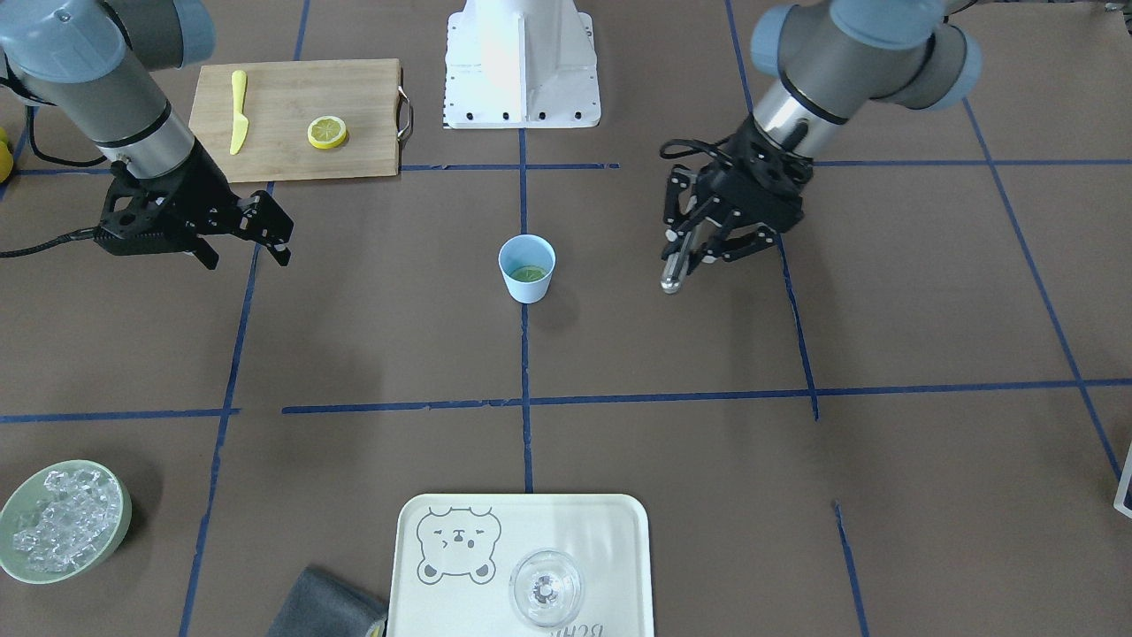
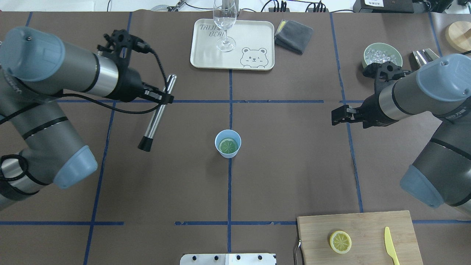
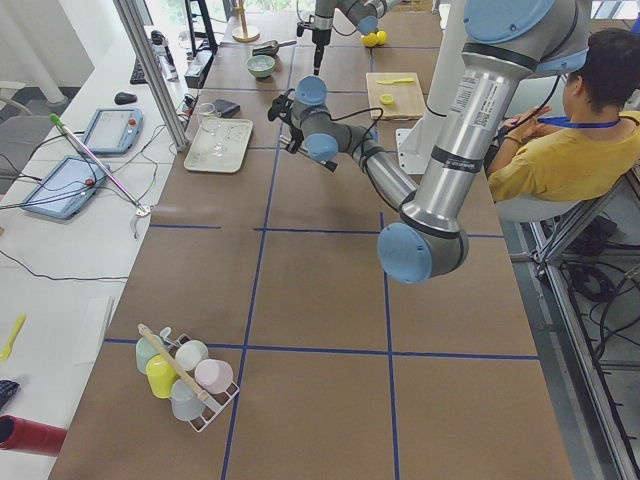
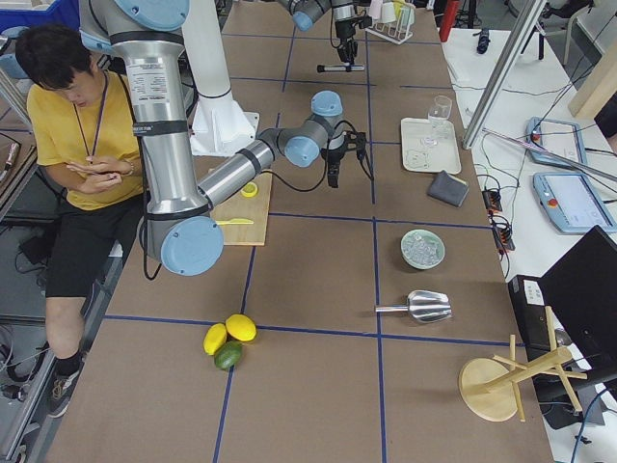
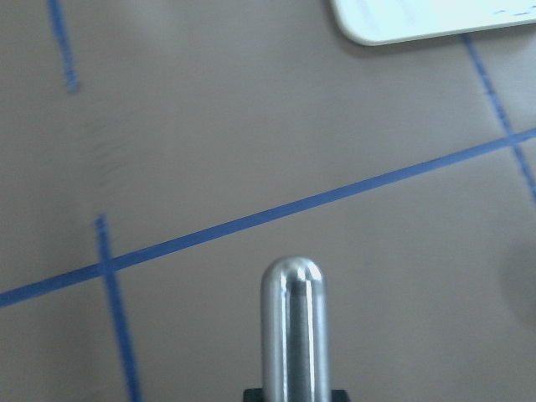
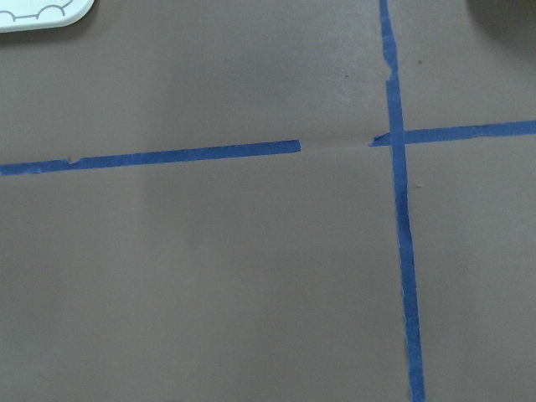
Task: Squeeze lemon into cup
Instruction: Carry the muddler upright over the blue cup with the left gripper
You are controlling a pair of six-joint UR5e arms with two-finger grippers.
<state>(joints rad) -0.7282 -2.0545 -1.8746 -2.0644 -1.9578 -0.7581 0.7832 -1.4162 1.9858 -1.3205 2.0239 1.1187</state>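
The light-blue cup [image 1: 526, 281] [image 2: 228, 151] stands upright at the table's middle on the blue tape line. A lemon slice [image 1: 529, 273] [image 2: 227, 145] lies flat inside it. A second slice [image 1: 327, 133] [image 2: 340, 241] lies on the wooden cutting board [image 1: 354, 97] [image 2: 368, 224]. My left gripper [image 1: 699, 252] [image 2: 163, 99] is shut on a metal rod [image 1: 674, 270] [image 2: 156, 117] [image 5: 293, 327], held above the table well to the side of the cup. My right gripper [image 1: 248, 255] [image 2: 337, 115] is open and empty, on the cup's other side, between ice bowl and board.
A yellow knife [image 1: 238, 111] [image 2: 391, 250] lies on the board. A tray [image 1: 610, 548] [image 2: 206, 55] with a clear glass [image 1: 546, 588] [image 2: 225, 25] sits at the far edge. A green bowl of ice [image 1: 126, 518] [image 2: 366, 55] and a grey cloth [image 1: 323, 606] [image 2: 293, 36] lie nearby.
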